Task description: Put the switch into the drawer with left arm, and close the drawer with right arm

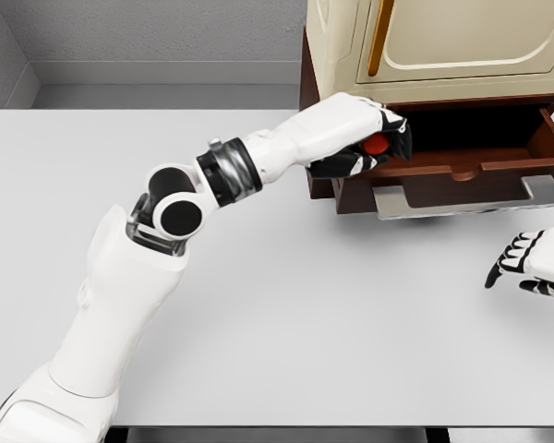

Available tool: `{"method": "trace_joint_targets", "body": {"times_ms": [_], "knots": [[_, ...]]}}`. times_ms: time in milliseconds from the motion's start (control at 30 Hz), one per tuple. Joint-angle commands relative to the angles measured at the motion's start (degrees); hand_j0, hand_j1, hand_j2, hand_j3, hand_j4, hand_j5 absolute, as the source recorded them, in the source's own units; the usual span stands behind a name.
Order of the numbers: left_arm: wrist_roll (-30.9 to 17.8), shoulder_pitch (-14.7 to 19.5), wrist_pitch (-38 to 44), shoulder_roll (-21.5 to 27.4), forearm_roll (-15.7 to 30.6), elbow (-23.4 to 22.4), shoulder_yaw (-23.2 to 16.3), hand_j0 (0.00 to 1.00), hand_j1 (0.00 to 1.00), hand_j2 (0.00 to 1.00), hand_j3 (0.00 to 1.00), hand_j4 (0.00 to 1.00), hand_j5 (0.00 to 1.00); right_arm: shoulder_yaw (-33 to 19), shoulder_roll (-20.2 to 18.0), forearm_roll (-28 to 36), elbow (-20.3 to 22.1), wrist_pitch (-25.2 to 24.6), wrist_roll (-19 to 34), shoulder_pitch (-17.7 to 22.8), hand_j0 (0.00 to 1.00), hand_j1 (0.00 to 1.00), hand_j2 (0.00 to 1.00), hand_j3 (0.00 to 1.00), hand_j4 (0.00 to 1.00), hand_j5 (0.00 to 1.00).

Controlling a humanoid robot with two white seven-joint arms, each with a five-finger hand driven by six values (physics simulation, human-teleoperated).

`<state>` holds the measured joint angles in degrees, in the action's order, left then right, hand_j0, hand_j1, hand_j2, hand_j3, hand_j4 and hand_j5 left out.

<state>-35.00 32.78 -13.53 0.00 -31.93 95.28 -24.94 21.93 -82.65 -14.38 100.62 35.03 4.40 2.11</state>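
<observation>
White tabletop (pixel 286 305) stretches below a cream cabinet (pixel 443 46) whose brown drawer (pixel 462 148) stands pulled open. At the drawer's left end, the left hand (pixel 365 138) grips the red switch (pixel 377 144), fingers wrapped around it. Over by the table's right edge, the right hand (pixel 531 263) hangs with fingers loosely spread, holding nothing.

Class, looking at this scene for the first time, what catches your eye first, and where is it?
The left hand, reaching up to the open brown drawer and gripping a red switch at its left end. Next, the right hand resting open on the white table at the right edge.
</observation>
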Motion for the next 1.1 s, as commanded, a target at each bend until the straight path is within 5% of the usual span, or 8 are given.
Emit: {"method": "trace_joint_targets", "body": {"times_ms": [0, 1067], "knots": [[0.0, 0.09, 0.52, 0.0, -2.7, 0.0, -0.19, 0.43, 0.43, 0.43, 0.43, 0.43, 0.43, -0.04, -0.06, 0.31, 0.01, -0.03, -0.01, 0.0, 0.6, 0.6, 0.6, 0.6, 0.6, 0.6], [0.29, 11.07, 5.62, 0.0, -4.9, -2.99, -11.71, 0.43, 0.43, 0.43, 0.43, 0.43, 0.43, -0.04, -0.32, 0.4, -0.16, -0.03, -0.01, 0.0, 0.6, 0.6, 0.6, 0.6, 0.6, 0.6]]}}
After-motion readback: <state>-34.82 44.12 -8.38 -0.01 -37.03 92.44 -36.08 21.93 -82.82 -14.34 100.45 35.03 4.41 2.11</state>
